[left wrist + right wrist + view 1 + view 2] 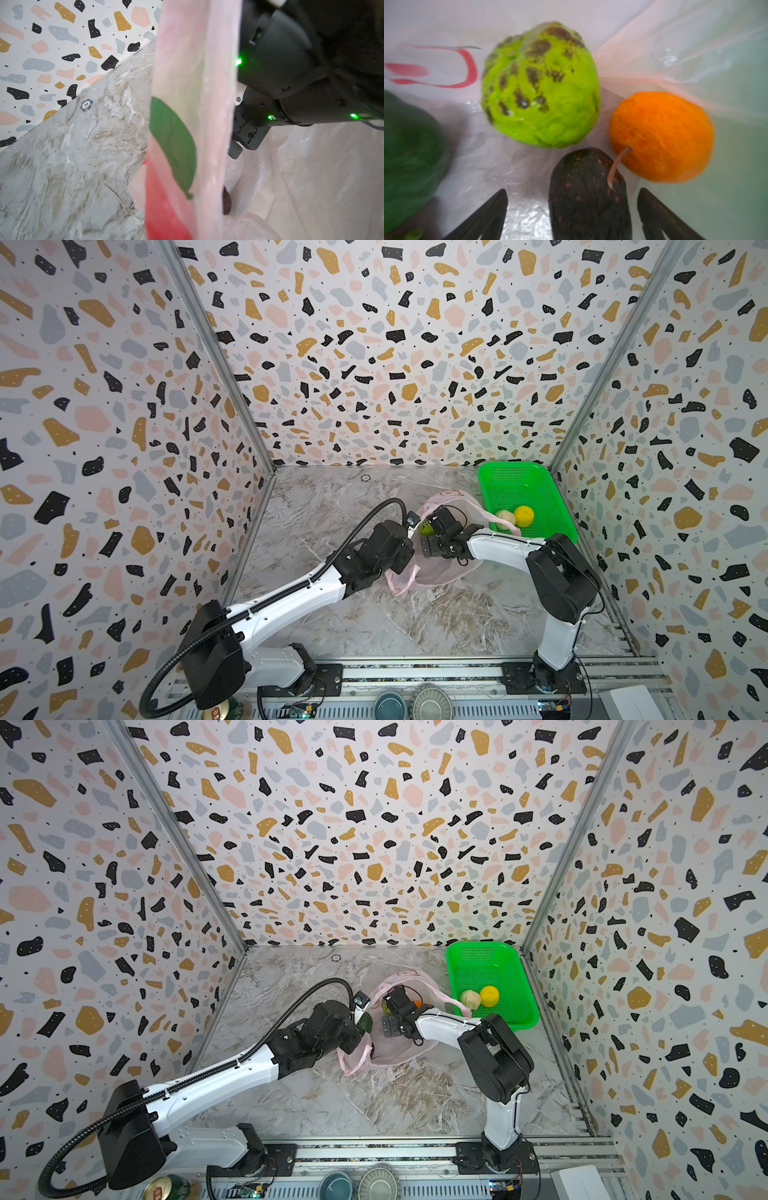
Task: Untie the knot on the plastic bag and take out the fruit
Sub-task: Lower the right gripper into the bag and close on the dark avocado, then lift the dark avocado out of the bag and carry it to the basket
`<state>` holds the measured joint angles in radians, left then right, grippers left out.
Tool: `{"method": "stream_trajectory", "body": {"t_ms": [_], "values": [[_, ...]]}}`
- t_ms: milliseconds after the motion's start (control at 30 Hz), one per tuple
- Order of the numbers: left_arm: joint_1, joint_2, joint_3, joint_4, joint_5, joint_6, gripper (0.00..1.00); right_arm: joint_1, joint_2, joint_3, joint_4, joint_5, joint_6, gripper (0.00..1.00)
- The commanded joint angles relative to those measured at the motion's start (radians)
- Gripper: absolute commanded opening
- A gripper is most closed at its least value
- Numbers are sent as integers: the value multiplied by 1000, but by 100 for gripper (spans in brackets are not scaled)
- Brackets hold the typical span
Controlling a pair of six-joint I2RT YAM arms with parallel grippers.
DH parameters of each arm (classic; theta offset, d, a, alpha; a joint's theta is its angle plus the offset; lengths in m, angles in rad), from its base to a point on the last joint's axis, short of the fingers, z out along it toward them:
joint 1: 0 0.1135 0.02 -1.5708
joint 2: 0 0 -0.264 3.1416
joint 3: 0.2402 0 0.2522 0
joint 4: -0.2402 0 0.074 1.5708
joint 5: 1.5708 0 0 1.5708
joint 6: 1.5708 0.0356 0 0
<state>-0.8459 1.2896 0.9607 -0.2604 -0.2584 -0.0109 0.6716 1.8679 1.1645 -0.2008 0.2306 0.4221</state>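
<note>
**Plastic bag (440, 574) open, right tool over the fruit**

I am watching the plastic bag lying on the marble table (332, 510), just beside the green basket (519, 489), with its mouth standing open. The left gripper (410, 529) is pinching fully closed on the bag's left edge and holding the film up. The right gripper (572, 189) is reaching inside, jaws spread wide, straddling the blackish-brown fruit (587, 207) but gripping nothing. The bumpy green fruit (542, 87), orange fruit (662, 137) and dark green fruit (409, 162) are lying in the bag around it. The yellow fruit (523, 515) and cream-white fruit (505, 517) are sitting side by side in the basket.
</note>
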Motion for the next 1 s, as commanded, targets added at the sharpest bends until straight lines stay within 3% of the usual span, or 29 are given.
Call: {"method": "stream_trajectory", "body": {"t_ms": [0,233,533,700,967], "values": [[-5,-9,-5,33,9,3,0,-14,4,29,21,-11,20,93],[-4,-5,-2,32,8,1,0,-14,35,29,50,-5,15,81],[-5,-9,-5,26,0,2,0,-9,28,33,43,-14,0,50],[-4,-9,-7,23,-15,4,0,8,-26,22,17,-27,-14,44],[-4,-5,-4,25,-27,9,0,57,-164,-12,-57,-106,-20,43]]}}
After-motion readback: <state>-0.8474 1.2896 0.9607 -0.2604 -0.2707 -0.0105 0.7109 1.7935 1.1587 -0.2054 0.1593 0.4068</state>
